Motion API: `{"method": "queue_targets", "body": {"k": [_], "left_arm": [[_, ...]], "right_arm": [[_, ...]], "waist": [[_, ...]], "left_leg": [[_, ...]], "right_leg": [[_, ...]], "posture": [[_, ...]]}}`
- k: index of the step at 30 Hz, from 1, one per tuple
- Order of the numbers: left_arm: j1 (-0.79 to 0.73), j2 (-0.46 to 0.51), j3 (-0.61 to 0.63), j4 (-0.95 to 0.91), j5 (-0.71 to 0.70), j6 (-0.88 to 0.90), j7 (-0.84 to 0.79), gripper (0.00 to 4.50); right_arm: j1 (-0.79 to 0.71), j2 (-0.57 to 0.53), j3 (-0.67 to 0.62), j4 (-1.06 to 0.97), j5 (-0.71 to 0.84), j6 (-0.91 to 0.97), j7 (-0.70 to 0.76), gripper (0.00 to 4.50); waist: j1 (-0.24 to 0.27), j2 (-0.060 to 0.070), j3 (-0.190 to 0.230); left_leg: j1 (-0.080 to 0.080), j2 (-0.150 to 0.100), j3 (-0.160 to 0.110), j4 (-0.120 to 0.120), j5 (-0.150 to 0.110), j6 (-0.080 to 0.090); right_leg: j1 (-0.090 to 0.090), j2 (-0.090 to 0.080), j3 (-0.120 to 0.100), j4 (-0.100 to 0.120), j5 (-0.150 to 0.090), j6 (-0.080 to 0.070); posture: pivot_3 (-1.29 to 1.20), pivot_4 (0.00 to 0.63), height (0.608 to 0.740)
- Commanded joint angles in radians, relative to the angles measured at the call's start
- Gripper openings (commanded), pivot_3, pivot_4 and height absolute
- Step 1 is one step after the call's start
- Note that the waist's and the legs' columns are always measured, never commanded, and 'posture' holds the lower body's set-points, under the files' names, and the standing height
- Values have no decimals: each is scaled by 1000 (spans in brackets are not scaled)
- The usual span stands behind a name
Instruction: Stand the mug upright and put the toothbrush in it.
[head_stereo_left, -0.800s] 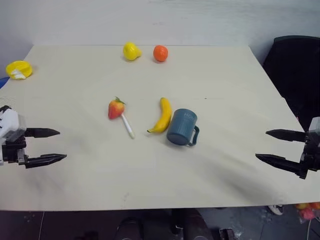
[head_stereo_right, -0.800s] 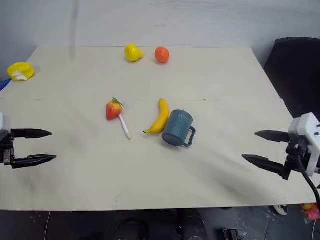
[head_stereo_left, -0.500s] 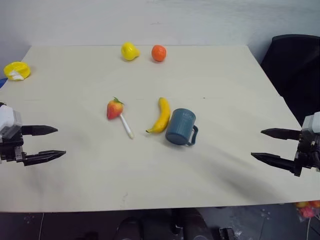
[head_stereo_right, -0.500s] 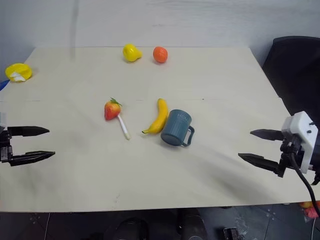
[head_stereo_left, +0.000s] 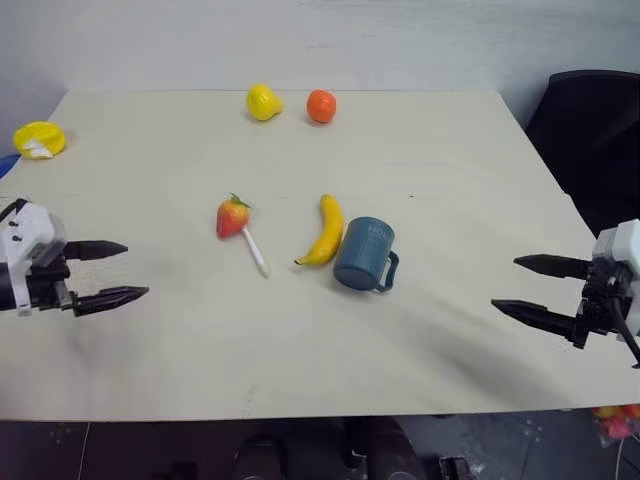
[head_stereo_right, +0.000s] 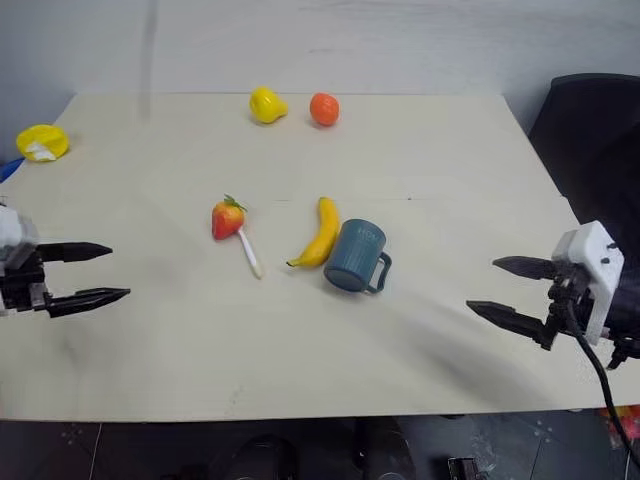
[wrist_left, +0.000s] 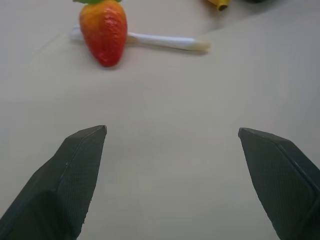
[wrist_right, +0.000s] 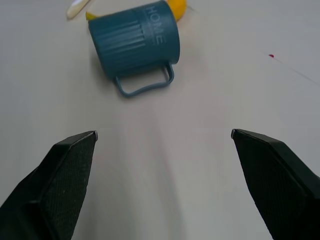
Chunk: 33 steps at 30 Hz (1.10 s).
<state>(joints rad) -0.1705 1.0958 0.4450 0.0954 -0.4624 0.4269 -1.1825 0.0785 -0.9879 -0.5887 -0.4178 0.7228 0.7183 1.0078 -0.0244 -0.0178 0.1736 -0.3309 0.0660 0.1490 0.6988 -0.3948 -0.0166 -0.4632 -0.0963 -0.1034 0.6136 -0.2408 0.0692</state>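
Lying on its side near the middle of the table (head_stereo_left: 450, 160), the mug (head_stereo_left: 362, 254) had its handle (head_stereo_left: 388, 273) toward five o'clock. The banana (head_stereo_left: 323, 232) touched it at nine o'clock. Farther that way lay the toothbrush (head_stereo_left: 255, 250), one end tucked against the strawberry (head_stereo_left: 232, 216). A pear (head_stereo_left: 262, 102) and an orange (head_stereo_left: 321, 106) sat far off at twelve o'clock. The right gripper (head_stereo_left: 528, 287) waited well apart at three o'clock, its claw wide and empty. The left gripper (head_stereo_left: 113, 273) waited at nine o'clock, wide and empty too. To do this well, I think the right claw should take the mug's round body, not the thin handle, then tip it up slowly away from the banana.
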Motion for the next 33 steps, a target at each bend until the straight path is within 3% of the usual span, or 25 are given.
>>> {"method": "queue_targets", "body": {"k": [1,8,17,25,30,33], "left_arm": [[-78,-42,-33,-13,9,3,87,4484],[-296,-183,-210,8,53,102,239,4484],[-598,-381,-410,438,294,-59,416,4484],[-738,-480,-455,705,362,-197,395,4484],[-770,-510,-464,781,376,-230,355,4484],[-788,-520,-450,808,379,-248,366,3918]], "right_arm": [[-30,51,10,-93,49,29,-99,4500],[-115,171,90,-293,218,110,-325,4500],[-209,152,118,-386,436,149,-508,4500],[-195,117,101,-389,479,127,-569,4500],[-182,116,109,-398,481,113,-590,4500],[-183,113,115,-393,475,105,-598,4500]], "waist": [[0,0,0],[4,-1,0],[24,-3,-1],[35,-5,-3],[35,-5,-3],[40,-5,-3]], "left_leg": [[0,0,0,0,0,0],[0,-1,-1,1,1,-1],[-2,-1,-2,2,1,-1],[-4,-2,-2,3,2,1],[-4,-2,-2,3,2,1],[-4,-2,-2,3,2,1]], "right_leg": [[0,0,0,1,0,0],[0,0,0,4,0,0],[0,1,0,3,1,1],[1,1,-1,-1,2,3],[1,1,-1,-1,2,3],[1,1,0,-1,3,3]], "posture": [[0,150,740],[0,150,740],[0,150,740],[0,150,740],[0,150,740],[0,150,740]]}}
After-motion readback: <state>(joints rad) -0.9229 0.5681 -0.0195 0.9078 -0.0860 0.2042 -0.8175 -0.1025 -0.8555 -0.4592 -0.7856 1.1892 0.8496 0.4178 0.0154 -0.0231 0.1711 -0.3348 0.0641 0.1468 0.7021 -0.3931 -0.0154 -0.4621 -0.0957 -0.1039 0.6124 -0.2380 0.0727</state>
